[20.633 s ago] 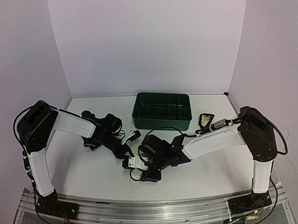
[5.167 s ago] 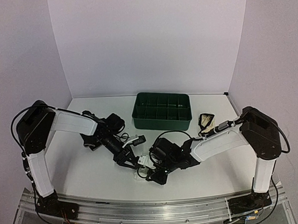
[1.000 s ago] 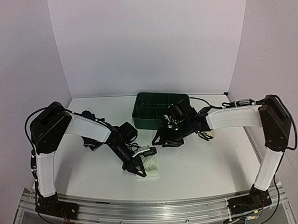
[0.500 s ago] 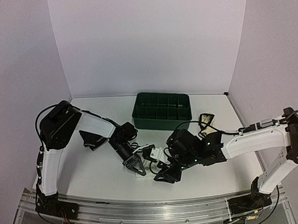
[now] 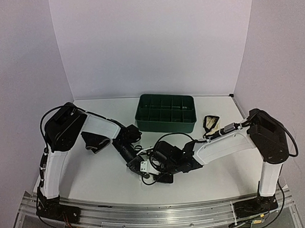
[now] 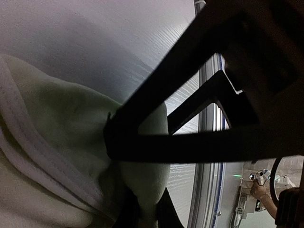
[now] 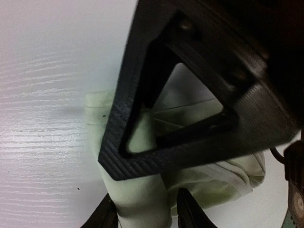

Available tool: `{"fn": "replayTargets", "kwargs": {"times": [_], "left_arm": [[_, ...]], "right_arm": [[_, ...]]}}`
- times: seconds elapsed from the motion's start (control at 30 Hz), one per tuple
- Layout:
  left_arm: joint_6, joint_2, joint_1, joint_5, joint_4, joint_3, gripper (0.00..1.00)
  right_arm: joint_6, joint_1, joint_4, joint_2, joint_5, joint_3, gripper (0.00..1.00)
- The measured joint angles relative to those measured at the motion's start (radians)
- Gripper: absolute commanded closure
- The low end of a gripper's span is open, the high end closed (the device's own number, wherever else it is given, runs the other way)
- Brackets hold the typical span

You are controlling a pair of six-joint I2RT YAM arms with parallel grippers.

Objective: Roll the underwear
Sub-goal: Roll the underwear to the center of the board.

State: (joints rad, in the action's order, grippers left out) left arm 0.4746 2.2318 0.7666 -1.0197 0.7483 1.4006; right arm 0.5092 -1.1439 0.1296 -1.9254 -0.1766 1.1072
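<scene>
The cream-white underwear (image 6: 57, 142) lies at the table's front middle, partly rolled. In the top view both grippers almost hide it. My left gripper (image 6: 142, 209) (image 5: 139, 166) is shut, pinching a fold of its edge. My right gripper (image 7: 142, 213) (image 5: 158, 176) is open and straddles a thick rolled end of the same cloth (image 7: 137, 199). One finger (image 7: 102, 216) lies against the roll, and the other stands a sliver away. The black underwear (image 5: 95, 142) lies under the left arm. The cream underwear with black edging (image 5: 210, 122) lies at the right.
A green compartment tray (image 5: 165, 113) stands at the back middle, behind both grippers. The table's front edge and its metal rail (image 5: 157, 213) run just below the cloth. White walls close in the table on three sides.
My right arm has swung from beside the green tray down to the cream-white cloth, and its jaws have narrowed around the roll. The left gripper has kept its pinch and stayed near the same spot.
</scene>
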Motion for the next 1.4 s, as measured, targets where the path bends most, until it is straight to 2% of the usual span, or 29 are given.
{"fn": "replayTargets", "kwargs": {"times": [0.07, 0.1, 0.2, 0.23, 0.33, 0.47, 0.6, 0.7, 0.8, 0.93, 1.07, 1.17, 1.33, 1.4], "left_arm": [[0.000, 0.000, 0.000, -0.002, 0.000, 0.000, 0.99], [-0.001, 0.000, -0.002, -0.003, 0.001, 0.000, 0.96], [-0.001, 0.001, -0.007, -0.004, 0.003, 0.000, 0.66], [-0.004, 0.001, -0.010, -0.006, 0.002, 0.000, 0.58], [-0.021, -0.010, -0.018, -0.045, 0.009, -0.006, 0.46], [-0.029, -0.079, -0.046, -0.022, -0.036, -0.064, 0.43], [0.001, -0.191, -0.132, 0.052, -0.078, -0.157, 0.43], [0.069, -0.291, -0.186, 0.107, -0.096, -0.222, 0.44], [0.186, -0.418, -0.193, 0.149, -0.132, -0.304, 0.42], [0.350, -0.574, -0.144, 0.210, -0.234, -0.429, 0.39], [0.509, -0.656, -0.004, 0.343, -0.416, -0.546, 0.33], [0.586, -0.632, 0.081, 0.409, -0.508, -0.569, 0.32], [0.661, -0.545, 0.109, 0.502, -0.625, -0.563, 0.36], [0.678, -0.501, 0.115, 0.537, -0.640, -0.550, 0.41]], "right_arm": [[-0.002, 0.000, -0.002, -0.017, 0.002, 0.012, 0.94], [-0.008, -0.001, 0.000, -0.019, 0.002, 0.013, 0.98], [-0.023, -0.006, 0.000, -0.020, -0.001, 0.013, 1.00], [-0.034, -0.006, 0.000, -0.020, 0.004, 0.013, 1.00], [-0.080, -0.004, 0.019, -0.020, 0.030, 0.023, 1.00], [-0.167, 0.009, 0.064, -0.020, 0.105, 0.042, 1.00], [-0.258, 0.019, 0.088, -0.028, 0.198, 0.056, 1.00], [-0.326, 0.037, 0.092, -0.043, 0.262, 0.072, 1.00], [-0.391, 0.071, 0.093, -0.059, 0.342, 0.085, 1.00], [-0.500, 0.132, 0.087, -0.086, 0.491, 0.094, 1.00], [-0.598, 0.191, 0.072, -0.121, 0.646, 0.100, 1.00], [-0.652, 0.224, 0.070, -0.148, 0.737, 0.111, 1.00], [-0.703, 0.245, 0.070, -0.170, 0.806, 0.122, 1.00], [-0.717, 0.249, 0.069, -0.174, 0.818, 0.124, 1.00]]}}
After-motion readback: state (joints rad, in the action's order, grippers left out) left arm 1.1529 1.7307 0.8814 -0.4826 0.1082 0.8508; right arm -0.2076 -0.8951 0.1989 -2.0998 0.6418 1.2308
